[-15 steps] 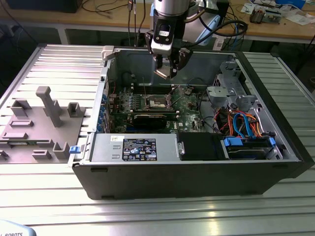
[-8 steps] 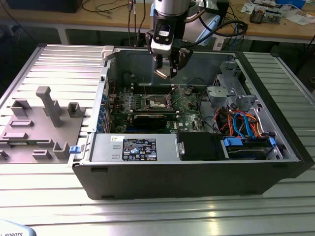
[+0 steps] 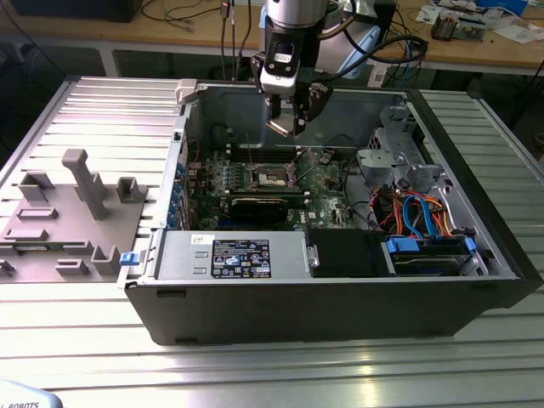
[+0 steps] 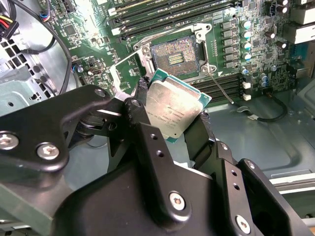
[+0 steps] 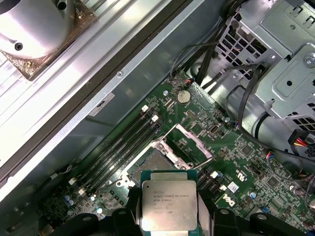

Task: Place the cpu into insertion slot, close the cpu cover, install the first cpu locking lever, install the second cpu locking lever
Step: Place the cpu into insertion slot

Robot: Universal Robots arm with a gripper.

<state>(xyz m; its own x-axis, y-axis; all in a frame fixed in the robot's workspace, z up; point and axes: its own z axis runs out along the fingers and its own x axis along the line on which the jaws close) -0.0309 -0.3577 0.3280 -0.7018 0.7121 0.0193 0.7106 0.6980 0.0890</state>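
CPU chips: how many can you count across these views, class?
1. The cpu sits clamped in the gripper, above the empty socket; both wrist views show this same chip.

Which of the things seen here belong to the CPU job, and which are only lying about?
Job: claw, shut on the cpu; open socket; raised cpu cover; locking lever.
Lying about: memory slots; blue cables; power supply; grey fixture block.
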